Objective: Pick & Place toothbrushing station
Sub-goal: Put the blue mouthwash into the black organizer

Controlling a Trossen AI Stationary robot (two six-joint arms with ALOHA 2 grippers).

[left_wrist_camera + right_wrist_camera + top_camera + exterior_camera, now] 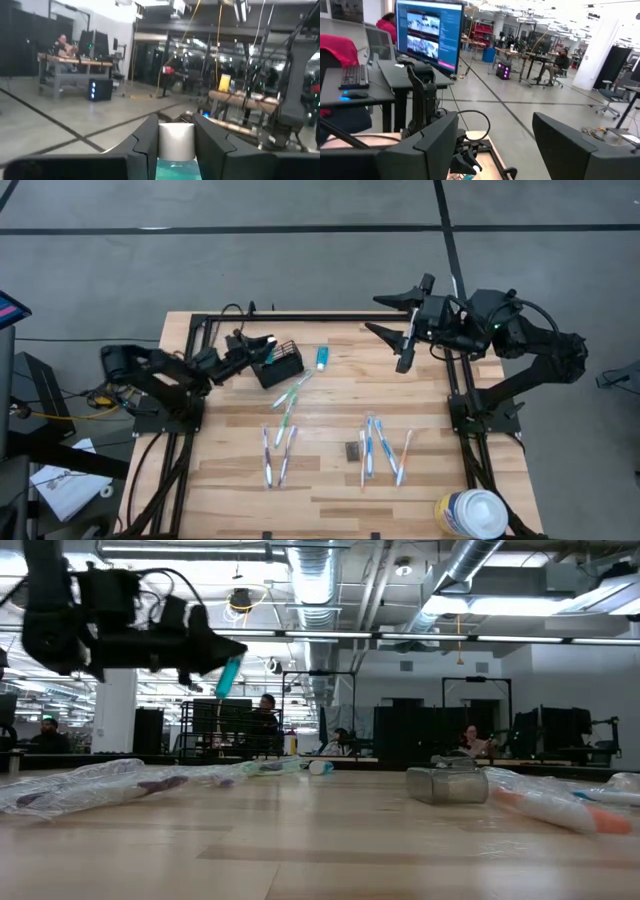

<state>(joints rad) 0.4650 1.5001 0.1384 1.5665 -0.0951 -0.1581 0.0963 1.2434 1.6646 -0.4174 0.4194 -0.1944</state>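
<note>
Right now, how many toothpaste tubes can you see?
2. One toothpaste tube is pinched in the left gripper, raised near the black wire-mesh caddy. The other lies on the table beside the caddy. More may hide among the toothbrushes.

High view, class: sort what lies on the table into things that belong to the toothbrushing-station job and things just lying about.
Belongs to the job:
- black mesh caddy
- toothpaste tube held in the left gripper
- second toothpaste tube lying on the table
- toothbrushes scattered on the table

Just lying about:
- small dark block
- white round canister
</note>
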